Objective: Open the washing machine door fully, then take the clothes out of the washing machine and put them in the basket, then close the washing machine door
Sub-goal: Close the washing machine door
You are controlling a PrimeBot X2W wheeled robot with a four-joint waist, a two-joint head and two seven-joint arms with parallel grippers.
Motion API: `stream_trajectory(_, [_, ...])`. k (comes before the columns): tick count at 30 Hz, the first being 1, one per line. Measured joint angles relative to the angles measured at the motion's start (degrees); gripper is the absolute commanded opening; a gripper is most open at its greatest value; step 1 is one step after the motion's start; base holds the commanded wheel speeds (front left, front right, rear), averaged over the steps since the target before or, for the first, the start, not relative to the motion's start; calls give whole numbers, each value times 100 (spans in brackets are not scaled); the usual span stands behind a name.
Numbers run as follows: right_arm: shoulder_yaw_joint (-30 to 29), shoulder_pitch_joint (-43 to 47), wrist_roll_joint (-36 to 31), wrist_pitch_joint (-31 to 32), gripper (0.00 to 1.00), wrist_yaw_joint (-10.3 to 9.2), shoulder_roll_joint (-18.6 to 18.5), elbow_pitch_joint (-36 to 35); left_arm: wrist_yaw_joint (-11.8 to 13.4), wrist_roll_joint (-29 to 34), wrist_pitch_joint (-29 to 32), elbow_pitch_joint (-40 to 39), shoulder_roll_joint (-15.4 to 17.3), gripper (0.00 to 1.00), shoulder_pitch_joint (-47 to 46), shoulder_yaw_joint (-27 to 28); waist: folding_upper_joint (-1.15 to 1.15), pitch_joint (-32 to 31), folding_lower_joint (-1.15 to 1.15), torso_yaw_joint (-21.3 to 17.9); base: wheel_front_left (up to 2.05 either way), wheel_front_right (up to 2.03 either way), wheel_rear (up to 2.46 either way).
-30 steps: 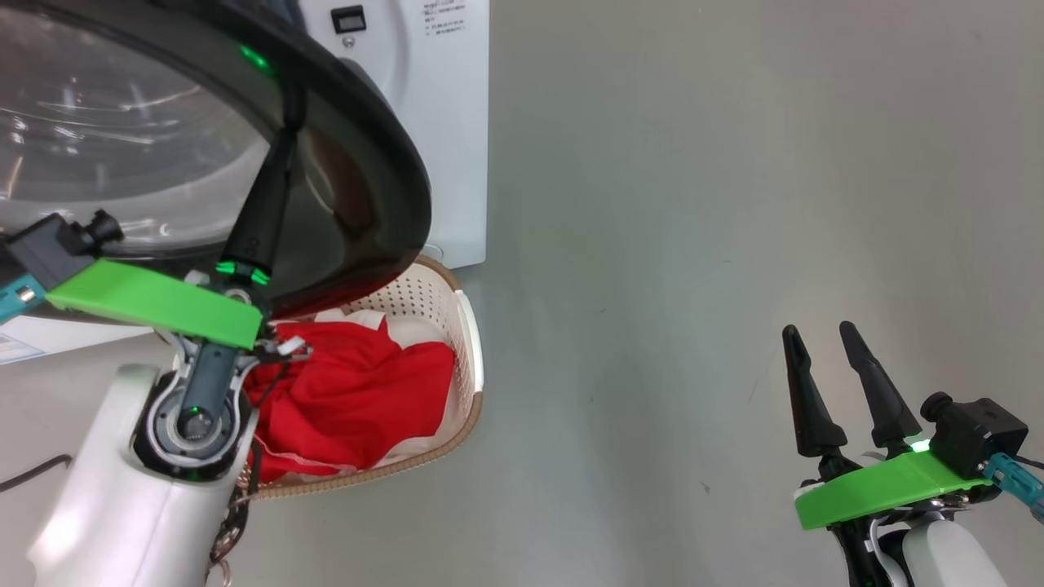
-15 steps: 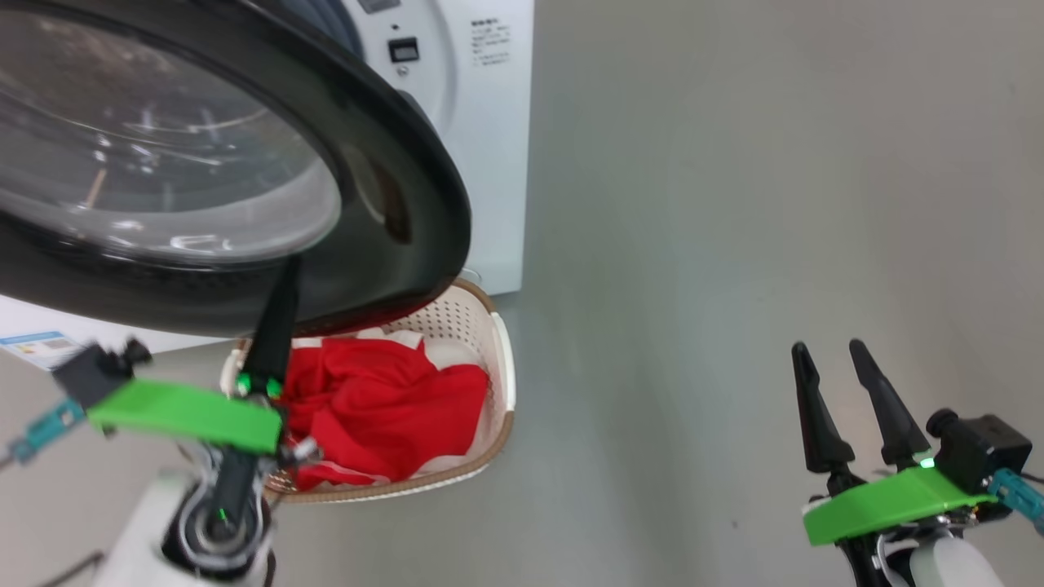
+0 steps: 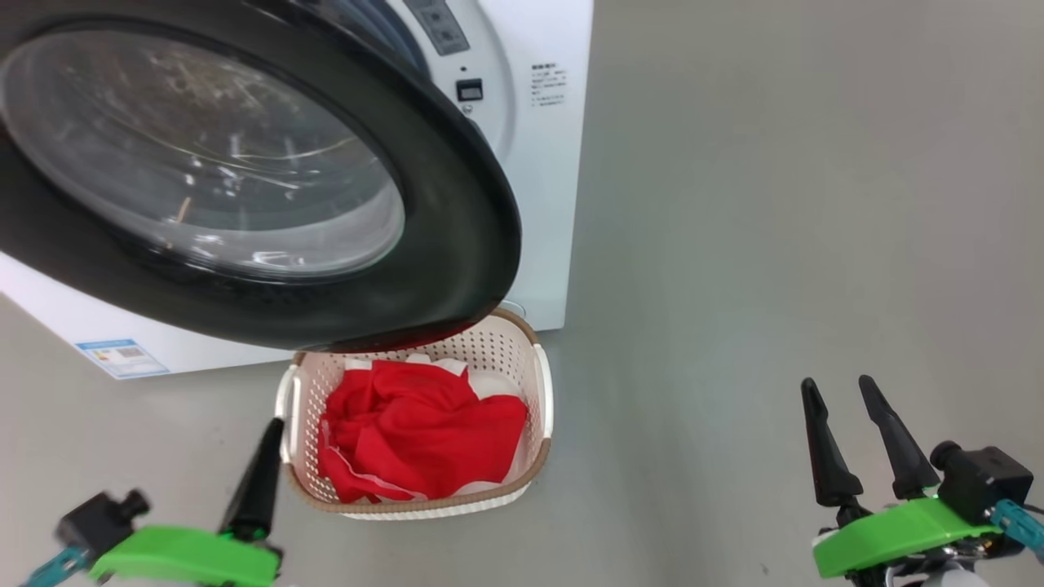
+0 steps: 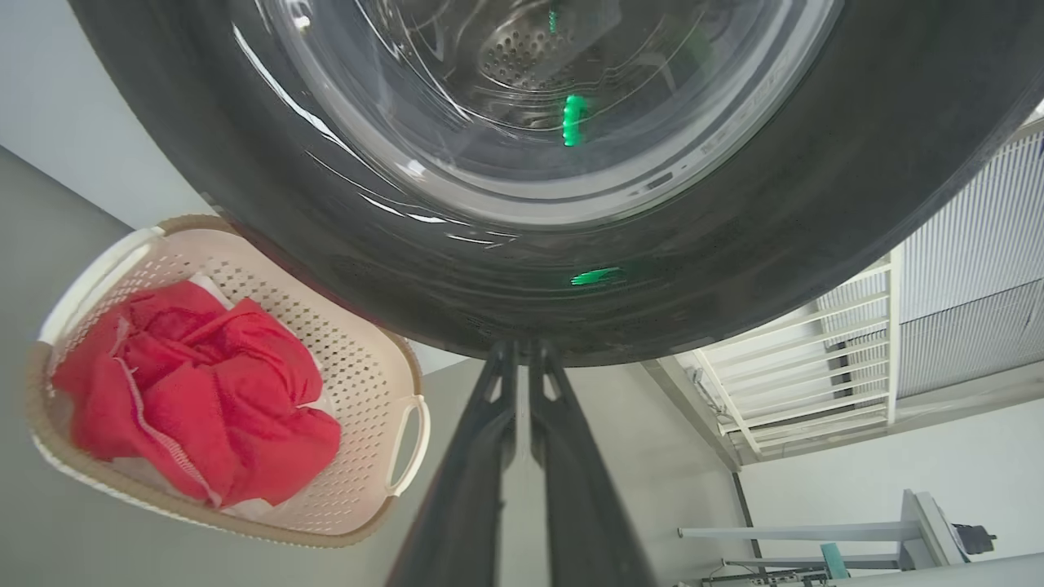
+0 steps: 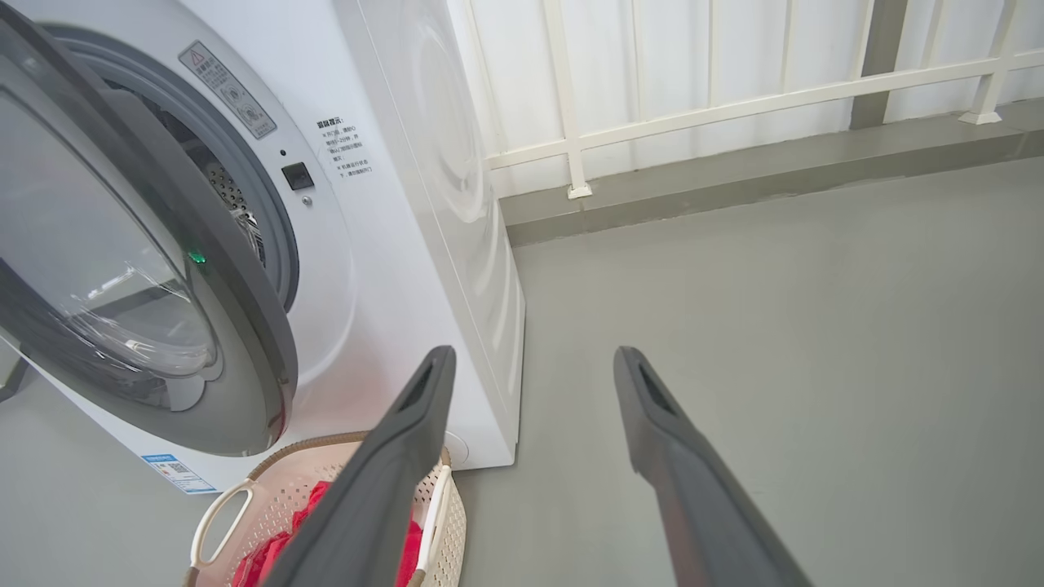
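Clothes (image 3: 420, 440) are piled in the basket (image 3: 542, 383), which is parked on the floor under the swung-out washing machine door (image 3: 465, 212). Left tool (image 3: 273, 432) is seen clenched on nothing beside the basket, right tool (image 3: 837, 383) spread wide, empty.

Grey floor (image 3: 775, 204); white railing (image 5: 561, 90) on raised kerb.

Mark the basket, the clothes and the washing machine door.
basket (image 3: 545, 395), head view, right rim handle.
clothes (image 3: 424, 436), head view, middle of red fabric.
washing machine door (image 3: 461, 212), head view, black rim's right side.
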Motion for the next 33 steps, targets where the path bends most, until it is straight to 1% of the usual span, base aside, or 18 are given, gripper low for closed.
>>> stream_trajectory(2, [-51, 82, -56, 0, 100, 0, 0, -11, 0, 294, 0, 41, 2, 38, 158, 236, 0, -48, 0, 35, 0, 0, 0])
stream_trajectory(3, [-75, 129, -75, 0, 100, 0, 0, -7, 0, 470, -2, 62, 2, 48, 237, 354, 0, -70, 0, 50, 0, 0, 0])
stream_trajectory(4, [-75, 129, -75, 0, 100, 0, 0, -7, 0, 470, -2, 62, 2, 48, 237, 354, 0, -70, 0, 50, 0, 0, 0])
stream_trajectory(5, [-93, 177, -82, 0, 100, 0, -1, -9, 0, 638, -12, 73, 1, 58, 314, 436, 0, -90, 0, 63, 0, 0, 0])
stream_trajectory(7, [-116, 233, -86, 0, 100, 0, 2, -5, 0, 991, -16, 80, -21, 81, 469, 579, 0, -124, 0, 82, 0, 0, 0])
stream_trajectory(8, [-131, 238, -86, 0, 100, 0, 2, -7, 0, 1148, -15, 91, -35, 91, 538, 646, 0, -138, 0, 89, 0, 0, 0])
stream_trajectory(9, [-148, 240, -86, 0, 100, 0, 4, -9, 0, 1280, -15, 93, -47, 97, 606, 706, 0, -152, 0, 94, 0, 0, 0])
stream_trajectory(10, [-171, 250, -87, 0, 100, 0, 5, -12, 0, 1384, -16, 99, -75, 100, 659, 778, 0, -164, 0, 98, 0, 0, 0])
stream_trajectory(20, [-356, 474, -109, 0, 100, 0, 27, -25, -1, 2513, -15, 14, -125, 100, 992, 1244, 0, -305, 0, 123, 0, 0, 0])
stream_trajectory(22, [-414, 546, -110, 0, 100, 0, 27, -35, -1, 2880, -15, -60, -138, 100, 1062, 1405, 0, -336, 0, 123, 0, 0, 0])
stream_trajectory(23, [-456, 614, -110, 0, 100, 0, 27, -33, -1, 3329, -15, -124, -160, 100, 1117, 1564, 0, -368, 0, 121, 0, 0, 0])
stream_trajectory(25, [-476, 665, -109, 0, 100, 0, 31, -41, -1, 3871, -15, -218, -193, 100, 1198, 1716, 0, -397, 0, 119, 0, 0, 0])
stream_trajectory(29, [-511, 670, -71, 0, 100, 0, 33, -71, -1, 4766, -15, -459, -433, 100, 1324, 2072, 0, -433, 0, 117, 0, 0, 0])
stream_trajectory(33, [-545, 670, -32, 0, 100, 0, 34, -92, -1, 5490, -15, -736, -678, 100, 1377, 2438, 0, -450, 0, 121, 0, 0, 0])
